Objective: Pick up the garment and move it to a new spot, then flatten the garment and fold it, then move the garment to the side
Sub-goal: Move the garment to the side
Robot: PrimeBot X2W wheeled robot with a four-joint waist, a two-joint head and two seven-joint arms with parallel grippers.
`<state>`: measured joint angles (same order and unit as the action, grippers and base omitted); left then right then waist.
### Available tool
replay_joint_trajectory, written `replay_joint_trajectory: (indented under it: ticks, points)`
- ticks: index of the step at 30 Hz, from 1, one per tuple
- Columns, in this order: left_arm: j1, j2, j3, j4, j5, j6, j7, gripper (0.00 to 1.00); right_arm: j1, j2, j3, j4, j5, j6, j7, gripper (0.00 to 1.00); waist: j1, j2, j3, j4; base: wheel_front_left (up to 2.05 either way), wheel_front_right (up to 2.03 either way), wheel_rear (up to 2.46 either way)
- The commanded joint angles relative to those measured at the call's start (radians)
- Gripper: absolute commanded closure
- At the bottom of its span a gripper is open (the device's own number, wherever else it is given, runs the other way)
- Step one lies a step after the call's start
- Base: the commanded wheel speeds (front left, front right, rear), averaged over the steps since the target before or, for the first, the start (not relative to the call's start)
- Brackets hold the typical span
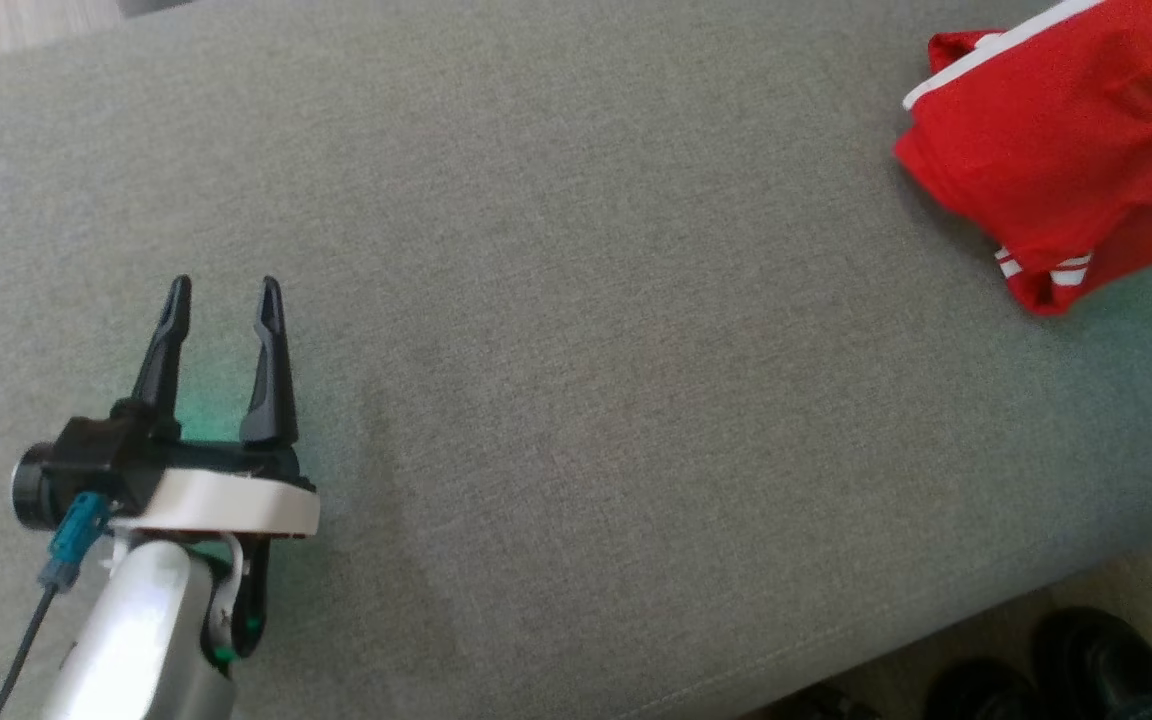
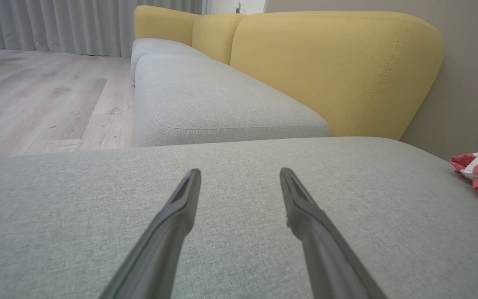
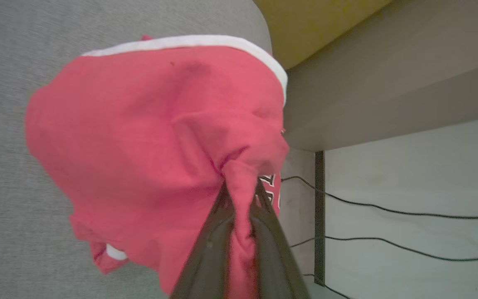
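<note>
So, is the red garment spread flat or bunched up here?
Not spread: the red garment is a compact, rumpled bundle, one fold pinched in the shut right gripper.

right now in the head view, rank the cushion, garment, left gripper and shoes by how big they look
1. cushion, by far
2. garment, though cut off by the frame edge
3. left gripper and shoes: roughly alike; the shoes are cut off and the gripper sits nearer the camera, so unranked
</note>
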<state>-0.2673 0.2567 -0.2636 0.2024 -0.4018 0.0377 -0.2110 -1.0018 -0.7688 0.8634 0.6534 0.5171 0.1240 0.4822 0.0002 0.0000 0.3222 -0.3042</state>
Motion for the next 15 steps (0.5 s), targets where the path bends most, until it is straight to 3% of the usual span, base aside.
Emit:
replay_joint_trajectory:
  ticks: [1, 5, 6, 7, 8, 9, 10, 11, 15]
  points:
    - [-0.047, 0.034, 0.026, -0.037, 0.009, 0.001, 0.002, 0.00, -0.003, -0.034, -0.023, 0.012, -0.012, 0.007, -0.029, 1.00, -0.0002, 0.0000, 0.013, -0.006, 0.00, 0.00, 0.00]
    - [-0.049, 0.043, 0.023, -0.043, 0.011, 0.001, 0.010, 0.00, 0.008, -0.024, -0.062, 0.095, -0.048, 0.007, -0.116, 1.00, -0.0002, 0.0000, 0.024, -0.004, 0.00, 0.00, 0.00]
    - [-0.049, 0.045, 0.022, -0.045, 0.011, 0.001, 0.011, 0.00, 0.011, -0.018, -0.072, 0.117, -0.059, 0.007, -0.135, 0.96, -0.0002, 0.0000, 0.025, -0.003, 0.00, 0.00, 0.00]
    - [-0.049, 0.047, 0.022, -0.046, 0.011, 0.001, 0.013, 0.00, 0.013, -0.010, -0.081, 0.139, -0.074, 0.007, -0.152, 0.67, -0.0002, 0.0000, 0.027, -0.003, 0.00, 0.00, 0.00]
    - [-0.049, 0.050, 0.020, -0.048, 0.013, 0.002, 0.015, 0.00, 0.014, -0.001, -0.094, 0.156, -0.087, 0.007, -0.177, 0.54, -0.0002, 0.0000, 0.028, -0.002, 0.00, 0.00, 0.00]
    - [-0.050, 0.052, 0.018, -0.049, 0.014, 0.002, 0.017, 0.00, 0.015, 0.009, -0.107, 0.179, -0.098, 0.007, -0.194, 0.62, -0.0002, 0.0000, 0.029, 0.000, 0.00, 0.00, 0.00]
    - [-0.052, 0.054, 0.017, -0.051, 0.015, 0.002, 0.020, 0.00, 0.016, 0.020, -0.118, 0.204, -0.109, 0.007, -0.201, 0.44, -0.0002, 0.0000, 0.030, 0.002, 0.00, 0.00, 0.00]
    - [-0.054, 0.055, 0.016, -0.051, 0.015, 0.002, 0.021, 0.00, 0.018, 0.034, -0.131, 0.229, -0.114, 0.007, -0.202, 0.00, -0.0002, 0.0000, 0.029, 0.003, 0.00, 0.00, 0.00]
    - [-0.054, 0.057, 0.011, -0.042, 0.015, 0.002, 0.020, 0.00, 0.024, 0.092, -0.198, 0.338, -0.123, 0.007, -0.194, 0.00, -0.0002, 0.0000, 0.011, 0.008, 0.00, 0.00, 0.00]
